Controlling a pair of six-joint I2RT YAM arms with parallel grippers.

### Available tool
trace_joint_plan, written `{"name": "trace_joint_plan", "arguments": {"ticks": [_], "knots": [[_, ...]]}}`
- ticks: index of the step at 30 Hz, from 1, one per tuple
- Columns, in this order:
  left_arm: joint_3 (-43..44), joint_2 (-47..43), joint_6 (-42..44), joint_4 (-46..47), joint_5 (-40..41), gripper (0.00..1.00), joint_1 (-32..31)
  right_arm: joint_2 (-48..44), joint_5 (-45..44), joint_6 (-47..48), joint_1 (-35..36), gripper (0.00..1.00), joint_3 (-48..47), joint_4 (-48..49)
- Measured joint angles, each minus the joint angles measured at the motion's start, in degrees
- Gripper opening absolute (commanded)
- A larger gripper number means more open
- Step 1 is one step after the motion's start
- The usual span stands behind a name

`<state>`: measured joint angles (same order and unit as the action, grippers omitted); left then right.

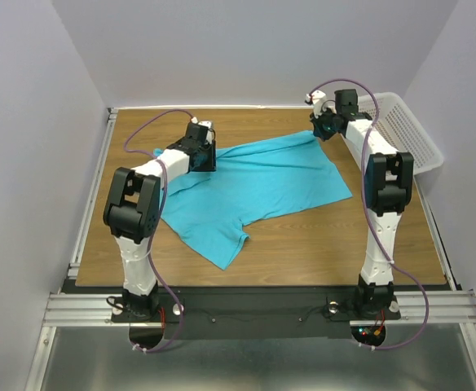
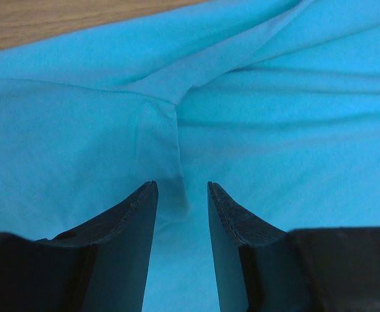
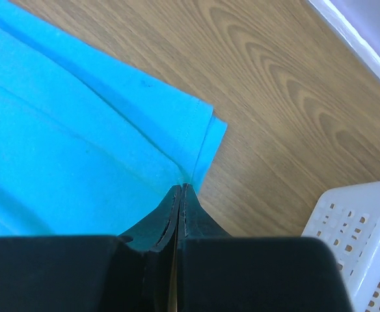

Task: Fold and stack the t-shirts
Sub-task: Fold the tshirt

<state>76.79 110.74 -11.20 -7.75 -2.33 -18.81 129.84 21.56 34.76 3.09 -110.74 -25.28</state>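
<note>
The left gripper is hovering low over the left part of the turquoise t-shirt, near the far-left of the wooden tabletop. In the left wrist view its jaws are standing apart, released, with nothing clamped between them; a creased seam of the t-shirt is running up from the gap between the left gripper fingers, and a strip of tabletop is showing beyond the cloth.

The t-shirt is lying spread across the middle of the tabletop, rumpled, one sleeve pointing toward the near edge.

At the far right, the right gripper is sitting at the t-shirt's far-right corner. In the right wrist view the right gripper is clenched, jaws pressed together right at the hemmed edge of the t-shirt; it seems to be pinching that hem, though the fingers are hiding the contact.

A white perforated basket is sitting just right of that arm, on the tabletop's right edge, and its corner is showing apart from the cloth.
</note>
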Motion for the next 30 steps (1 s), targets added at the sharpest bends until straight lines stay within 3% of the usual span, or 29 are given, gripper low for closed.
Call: {"name": "trace_joint_plan", "arguments": {"ticks": [5,12,15,16,20,22,23,30], "knots": [[3.13,3.26,-0.28,-0.5,3.56,0.4,-0.61,0.0,0.59,0.0,0.0,0.01,0.0,0.0],[6.64,6.1,-0.02,-2.16,6.71,0.2,-0.61,0.0,0.85,0.0,-0.02,0.01,0.0,0.0],[6.86,6.1,0.5,-2.69,6.93,0.05,-0.59,0.0,0.87,-0.04,-0.02,0.01,0.0,0.0],[6.86,6.1,0.48,-2.8,6.93,0.04,-0.59,0.0,0.87,-0.04,-0.02,0.01,0.0,0.0],[6.86,6.1,0.9,-3.26,6.8,0.08,-0.61,0.0,0.85,-0.07,-0.02,0.01,0.0,0.0],[6.86,6.1,0.9,-3.26,6.54,0.26,-0.61,0.0,0.85,-0.09,-0.02,0.01,0.0,0.0],[6.86,6.1,0.87,-3.23,6.34,0.29,-0.61,0.0,0.85,-0.09,-0.02,0.01,0.0,0.0],[7.69,6.1,0.85,-3.8,6.1,0.32,-0.61,0.0,0.98,-0.5,-0.02,0.01,0.0,0.0]]}}
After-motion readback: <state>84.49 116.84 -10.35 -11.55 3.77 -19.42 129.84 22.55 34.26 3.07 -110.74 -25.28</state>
